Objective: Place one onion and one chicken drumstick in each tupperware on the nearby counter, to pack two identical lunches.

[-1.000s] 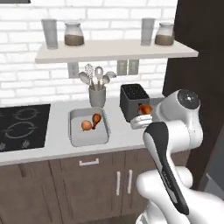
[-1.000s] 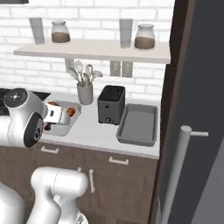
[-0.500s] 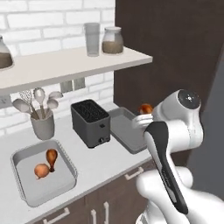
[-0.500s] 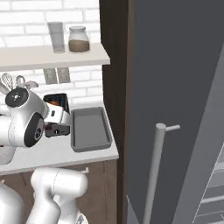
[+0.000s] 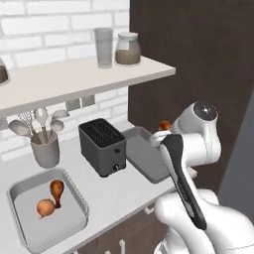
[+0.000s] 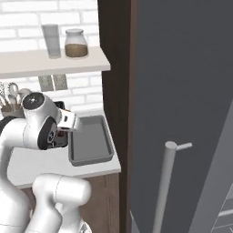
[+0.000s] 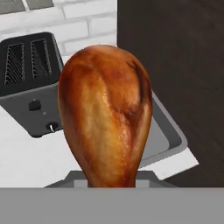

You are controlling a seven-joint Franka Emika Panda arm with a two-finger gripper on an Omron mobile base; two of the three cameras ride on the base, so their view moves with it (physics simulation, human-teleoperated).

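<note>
At the right end of the bench, against the dark tall cabinet — notes, largest item first.

Bench [image 5: 106, 196]: pale worktop running from lower left to centre of the left base frame; carries both trays and the toaster.

Filled tupperware [image 5: 20, 191]: lower left of the left base frame; one onion [image 5: 45, 208] and one drumstick [image 5: 57, 189] lie in it, touching. Judged complete.

Empty tupperware [image 5: 144, 158]: centre of the left base frame, just right of the toaster; also mid-left of the right base frame [image 6: 93, 141]. Nothing in it yet.

Toaster [image 5: 103, 146]: black, slotted, between the two trays; upper left in the hand frame [image 7: 30, 83].

Carried drumstick [image 7: 107, 109]: task item in hand; fills the centre of the hand frame, fat end up. A brown sliver shows at centre right of the left base frame [image 5: 164, 125], above the far edge of the empty tray.

Fingers [image 7: 113, 177]: closed down tight on the drumstick's narrow end; the tips themselves show on either side of it at the bottom of the hand frame.

Risk: a grip on the thin end leaves the heavy end free to swing or slip, so an early release could land it on the rim or bench. The toaster stands close on one side and the cabinet on the other, so a wide swing could clip either.

Change since earlier frames: whole picture shifted, so the base drove rightward; stovetop gone from view, filled tray moved to frame edge, empty tray now central. Grip on the drumstick unchanged.
</note>
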